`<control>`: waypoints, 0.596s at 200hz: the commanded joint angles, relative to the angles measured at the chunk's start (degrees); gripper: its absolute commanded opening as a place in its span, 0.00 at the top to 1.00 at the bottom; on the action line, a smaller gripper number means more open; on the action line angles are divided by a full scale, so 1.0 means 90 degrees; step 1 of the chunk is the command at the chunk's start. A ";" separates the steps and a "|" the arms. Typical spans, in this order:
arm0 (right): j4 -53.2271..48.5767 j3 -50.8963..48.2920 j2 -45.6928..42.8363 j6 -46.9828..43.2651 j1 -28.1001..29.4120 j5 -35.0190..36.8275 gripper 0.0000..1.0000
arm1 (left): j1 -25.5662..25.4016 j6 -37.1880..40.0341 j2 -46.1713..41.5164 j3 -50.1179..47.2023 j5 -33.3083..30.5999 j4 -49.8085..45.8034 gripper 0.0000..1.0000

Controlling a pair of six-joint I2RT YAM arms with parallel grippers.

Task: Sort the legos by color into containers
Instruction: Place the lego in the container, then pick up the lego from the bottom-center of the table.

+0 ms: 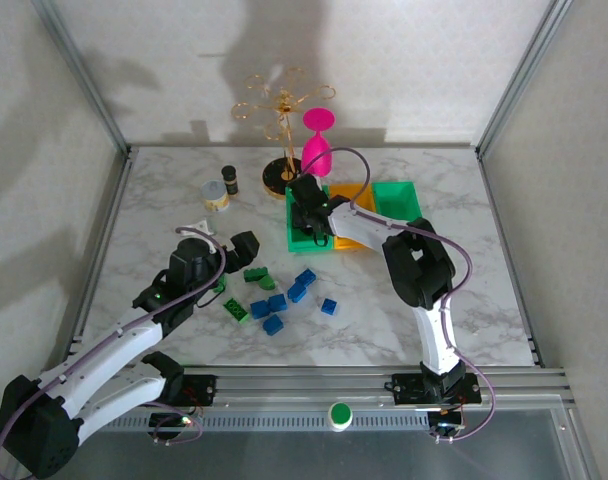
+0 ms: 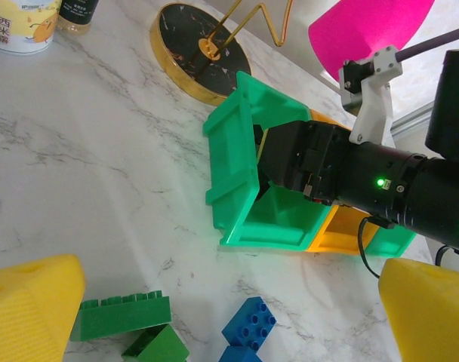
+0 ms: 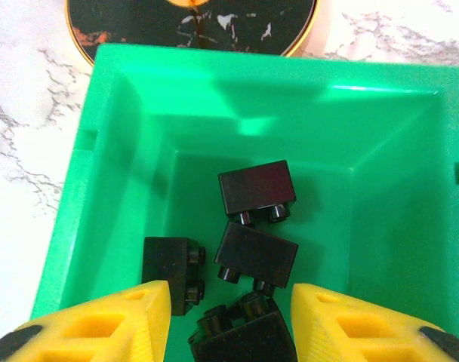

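Observation:
Three joined containers stand at the back: a green bin [image 1: 296,240], an orange one [image 1: 352,228] and a second green one [image 1: 397,200]. My right gripper [image 1: 311,222] hangs over the left green bin [image 3: 109,151], jaws open. Several black legos [image 3: 257,188] lie in that bin. One black brick [image 3: 244,335] sits between the yellow fingers [image 3: 124,320], with a gap on its left side. Blue legos [image 1: 304,285] and green legos [image 1: 255,276] lie loose on the marble. My left gripper [image 1: 242,250] hovers open beside them, by the green bricks [image 2: 124,317].
A gold wire stand on a black round base [image 1: 280,176] and a pink goblet [image 1: 317,148] stand right behind the bins. A tin can [image 1: 216,197] and a small dark jar [image 1: 229,180] are at the back left. Metal frame posts [image 1: 99,120] edge the table.

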 commanded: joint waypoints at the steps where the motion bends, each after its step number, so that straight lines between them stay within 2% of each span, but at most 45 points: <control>1: 0.0053 -0.0102 -0.0680 -0.0021 -0.0026 -0.0028 0.53 | 0.0058 0.0137 -0.0156 0.0161 0.0107 -0.0034 0.00; 30: -0.0006 -0.0337 -0.1161 0.0048 0.0011 -0.0141 0.53 | 0.0048 0.0139 -0.0319 0.0166 0.0162 -0.0103 0.00; 60: -0.0069 -0.1104 -0.1975 0.0390 0.0105 -0.0233 0.50 | -0.0053 0.0103 -0.0399 0.0113 0.0450 -0.0162 0.00; 119: -0.1059 -0.3023 -0.3596 0.1567 0.0825 0.0133 0.41 | -0.1037 -0.0013 -0.0816 -0.0218 -0.0081 -0.0416 0.00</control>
